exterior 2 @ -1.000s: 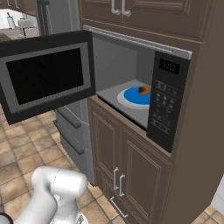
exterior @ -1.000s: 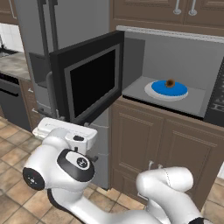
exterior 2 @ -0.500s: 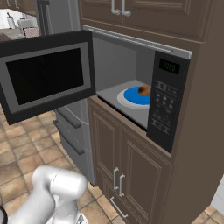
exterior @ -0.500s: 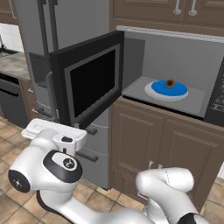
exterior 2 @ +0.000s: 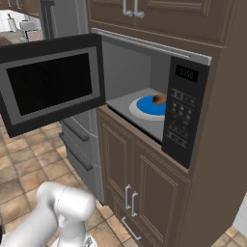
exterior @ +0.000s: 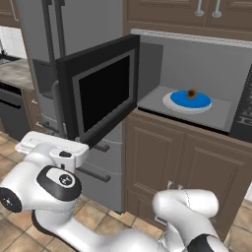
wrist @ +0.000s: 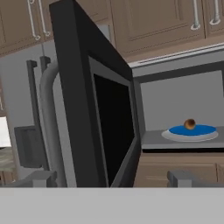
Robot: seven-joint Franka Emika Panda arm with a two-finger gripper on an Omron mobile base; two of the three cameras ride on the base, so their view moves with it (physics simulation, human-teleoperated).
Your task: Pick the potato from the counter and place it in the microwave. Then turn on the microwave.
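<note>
— So the potato (exterior: 192, 93) sits on the blue plate (exterior: 177, 101) inside the microwave (exterior 2: 144, 72), and the door (exterior: 101, 96) stands wide open.
— Right. The jaws (wrist: 109, 178) are spread apart, holding nothing, low beside the door's outer edge.
— What could go wrong?
— Pushing near the hinge could stall the door half shut. A hard swing might bounce it back, or the arm could catch the fridge (exterior: 74, 29) behind. Unlatched, the panel (exterior 2: 182, 113) likely won't start.
</note>
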